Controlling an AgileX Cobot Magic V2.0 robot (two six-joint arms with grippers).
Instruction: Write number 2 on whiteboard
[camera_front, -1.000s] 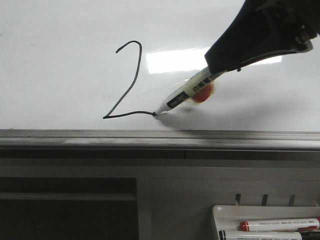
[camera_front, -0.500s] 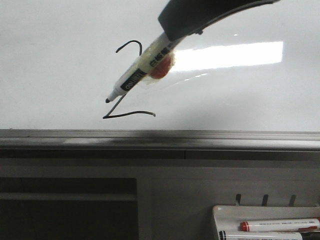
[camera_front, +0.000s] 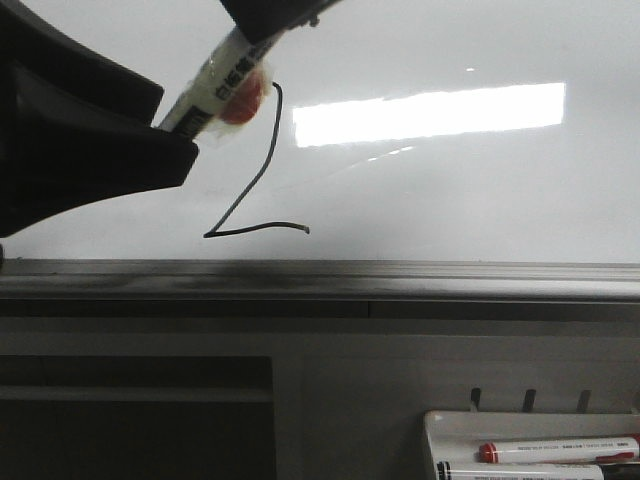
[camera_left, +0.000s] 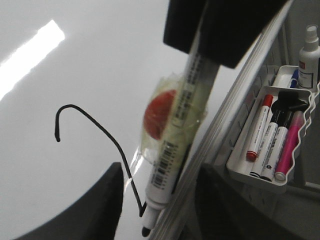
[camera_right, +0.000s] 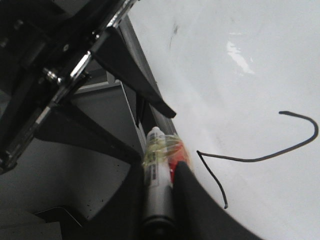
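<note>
The number 2 is drawn in thin black on the whiteboard; its hooked top is hidden behind the marker in the front view. My right gripper is shut on the white marker, which has a red patch under tape, and holds it off the board at the upper left. My left gripper is open, with the marker's tip between its fingers. In the left wrist view the marker hangs between the two dark fingers beside the 2. In the right wrist view the fingers clamp the marker.
The board's grey metal lower edge runs across below the 2. A white tray with several markers hangs at the lower right; it also shows in the left wrist view, next to a spray bottle.
The right gripper lifted the marker off the end of the base stroke and carried it up and left. The left gripper came in from the left around the marker's tip.
</note>
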